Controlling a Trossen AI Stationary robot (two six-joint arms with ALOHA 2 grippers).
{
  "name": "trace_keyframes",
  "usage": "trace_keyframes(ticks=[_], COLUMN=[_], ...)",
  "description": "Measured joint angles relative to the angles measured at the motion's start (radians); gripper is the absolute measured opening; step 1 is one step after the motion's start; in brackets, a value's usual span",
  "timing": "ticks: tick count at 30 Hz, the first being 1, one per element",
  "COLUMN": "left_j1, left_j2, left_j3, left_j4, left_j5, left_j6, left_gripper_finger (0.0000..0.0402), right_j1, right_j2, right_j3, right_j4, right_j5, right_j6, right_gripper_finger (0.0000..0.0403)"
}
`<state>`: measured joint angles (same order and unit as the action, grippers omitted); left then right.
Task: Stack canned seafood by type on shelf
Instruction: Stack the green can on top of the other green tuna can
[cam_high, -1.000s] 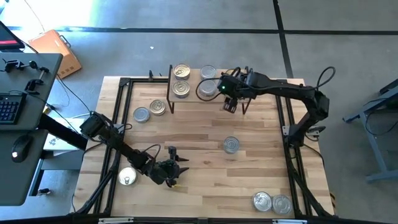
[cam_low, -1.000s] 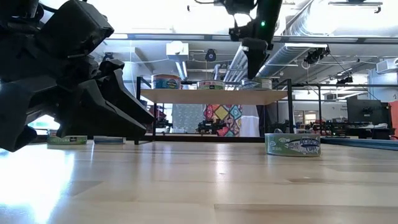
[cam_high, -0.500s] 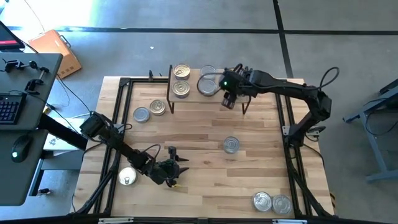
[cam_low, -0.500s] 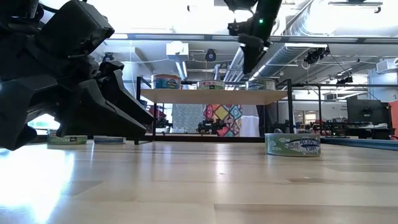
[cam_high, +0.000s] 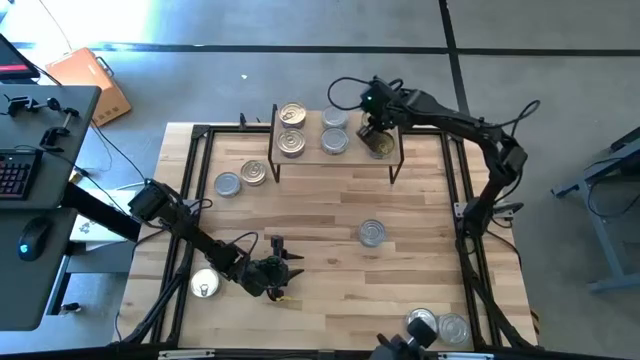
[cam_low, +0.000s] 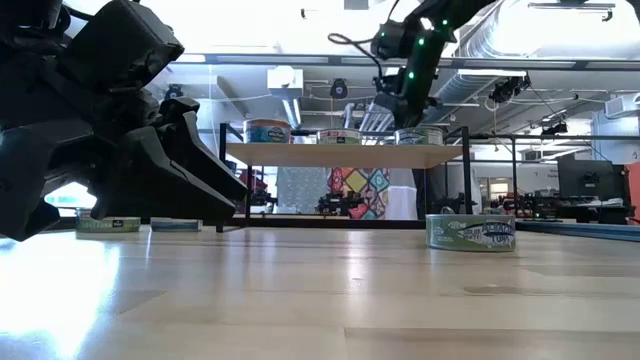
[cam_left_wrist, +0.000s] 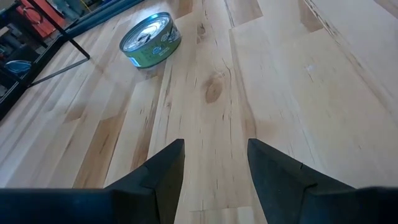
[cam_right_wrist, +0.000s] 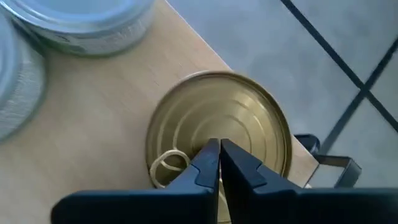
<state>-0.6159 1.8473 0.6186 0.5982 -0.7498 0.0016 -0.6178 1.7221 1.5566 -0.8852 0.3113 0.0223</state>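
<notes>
While the left hand (cam_high: 283, 268) just sits low on the desk (cam_high: 330, 215) near the front with its fingers (cam_left_wrist: 163, 168) parted and nothing between them, the right hand (cam_right_wrist: 219, 163) is up over the right end of the shelf (cam_high: 305, 152), pinched fully shut right above a gold-lidded tin (cam_right_wrist: 219, 134) with a pull tab. It isn't gripping anything, the tips are just closed together over the lid.

On the shelf I count 5 tins from above: 2 gold ones (cam_high: 292, 114) at the left end, 2 silver ones (cam_high: 334, 141) in the middle, and the gold one (cam_high: 380, 146) under the right hand at the right end, close to the shelf's corner.

Still down on the desk: 2 tins (cam_high: 254, 173) just left of the shelf, 1 silver tin (cam_high: 372, 233) in the middle, 1 (cam_high: 205, 286) near the left arm's elbow, and 2 (cam_high: 453, 328) at the front right corner. The left wrist view shows a green-labelled tin (cam_left_wrist: 150, 40) lying a good way ahead of that hand
</notes>
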Motion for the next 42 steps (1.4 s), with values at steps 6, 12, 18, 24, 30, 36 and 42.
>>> trace_keyframes(ticks=[6, 12, 18, 24, 30, 36, 42], left_j1=[0.0, 0.0, 0.0, 0.0, 0.0, 0.0, 0.0], left_j2=[0.0, 0.0, 0.0, 0.0, 0.0, 0.0, 0.0], left_j3=[0.0, 0.0, 0.0, 0.0, 0.0, 0.0, 0.0], left_j4=[0.0, 0.001, 0.002, 0.006, 0.006, 0.005, 0.005], left_j5=[0.012, 0.013, 0.013, 0.013, 0.013, 0.015, 0.015], left_j6=[-0.001, -0.005, -0.009, -0.009, -0.009, -0.017, -0.018], left_gripper_finger=[0.0167, 0.0167, 0.0167, 0.0167, 0.0167, 0.0167, 0.0167], right_j1=[0.001, 0.015, 0.075, 0.138, 0.14, 0.14, 0.123], right_j2=[0.005, 0.003, -0.033, -0.025, 0.065, 0.133, 0.132], right_j3=[0.0, 0.0, 0.0, 0.0, 0.0, 0.0, 0.0], right_j4=[-0.03, -0.041, 0.056, 0.252, 0.435, 0.539, 0.463], right_j5=[0.081, 0.083, 0.189, -0.007, -0.118, -0.117, -0.092], right_j6=[0.03, 0.003, 0.003, -0.07, -0.034, -0.022, 0.005], right_gripper_finger=[0.0014, 0.0001, 0.0, 0.0, 0.0, 0.0, 0.0])
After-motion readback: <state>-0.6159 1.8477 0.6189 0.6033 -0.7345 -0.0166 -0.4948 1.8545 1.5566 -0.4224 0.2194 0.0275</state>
